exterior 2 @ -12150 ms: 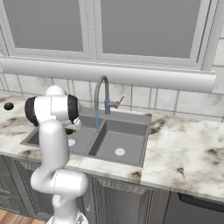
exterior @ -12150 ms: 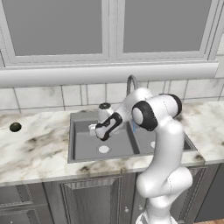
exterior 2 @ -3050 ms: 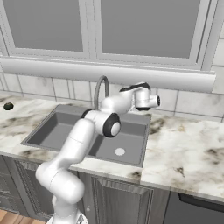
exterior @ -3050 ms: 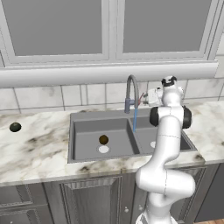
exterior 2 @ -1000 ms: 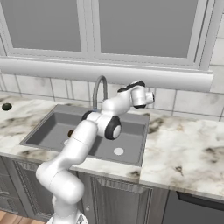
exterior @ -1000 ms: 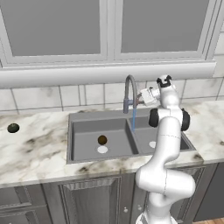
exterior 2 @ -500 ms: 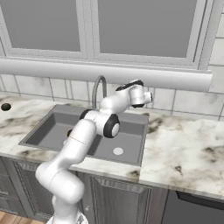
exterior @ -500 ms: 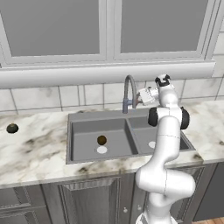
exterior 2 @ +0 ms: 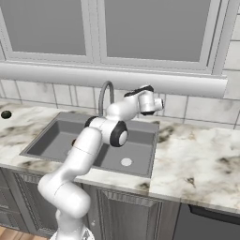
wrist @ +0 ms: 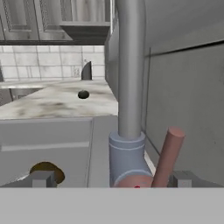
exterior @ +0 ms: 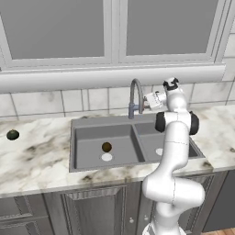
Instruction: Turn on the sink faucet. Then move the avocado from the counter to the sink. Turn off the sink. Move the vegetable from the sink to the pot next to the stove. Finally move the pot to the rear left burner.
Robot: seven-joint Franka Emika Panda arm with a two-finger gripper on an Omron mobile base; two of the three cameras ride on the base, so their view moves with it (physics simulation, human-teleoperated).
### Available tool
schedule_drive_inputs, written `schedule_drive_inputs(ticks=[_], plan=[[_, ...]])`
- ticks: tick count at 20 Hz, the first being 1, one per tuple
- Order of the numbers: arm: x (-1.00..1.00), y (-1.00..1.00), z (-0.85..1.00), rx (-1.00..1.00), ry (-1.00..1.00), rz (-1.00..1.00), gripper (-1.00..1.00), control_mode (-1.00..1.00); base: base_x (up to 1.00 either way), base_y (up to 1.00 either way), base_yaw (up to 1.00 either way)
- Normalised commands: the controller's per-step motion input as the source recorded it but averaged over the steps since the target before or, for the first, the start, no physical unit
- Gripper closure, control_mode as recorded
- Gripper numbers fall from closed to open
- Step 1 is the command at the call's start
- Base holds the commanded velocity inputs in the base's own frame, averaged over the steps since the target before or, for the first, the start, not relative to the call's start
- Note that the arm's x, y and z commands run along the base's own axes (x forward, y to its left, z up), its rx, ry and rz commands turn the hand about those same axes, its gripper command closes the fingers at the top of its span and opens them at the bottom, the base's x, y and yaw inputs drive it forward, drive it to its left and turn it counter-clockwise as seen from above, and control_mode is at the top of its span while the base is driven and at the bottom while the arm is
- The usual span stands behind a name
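The sink faucet stands behind the sink, and no water runs from its spout. My gripper is just right of the faucet, open. In the hand view my gripper straddles the faucet's base, and the reddish lever rises between the fingertips without being clamped. The avocado lies in the left basin beside the pale drain; it also shows low at the left of the hand view as avocado. The pot and the stove are out of view.
A darker green-black ball lies on the marble counter far to the left, ball in the right base view. The tiled wall and window sill are close behind the faucet. More counter stretches right of the sink.
The blue stream of water that ran from the spout earlier is gone. The hand has stayed by the faucet's base, shifting only slightly.
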Motion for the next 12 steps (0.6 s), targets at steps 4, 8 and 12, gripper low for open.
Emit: schedule_drive_inputs(ticks=[4, 8, 12], plan=[[0.03, -0.37, -0.08, 0.0, -0.01, 0.03, -1.0, -1.0, 0.0, 0.0, 0.0], [0.02, -0.33, 0.0, 0.0, -0.01, 0.0, -1.0, -1.0, 0.0, 0.0, 0.0], [-0.29, -0.09, 0.01, 0.0, -0.04, 0.0, -1.0, -1.0, 0.0, 0.0, 0.0]])
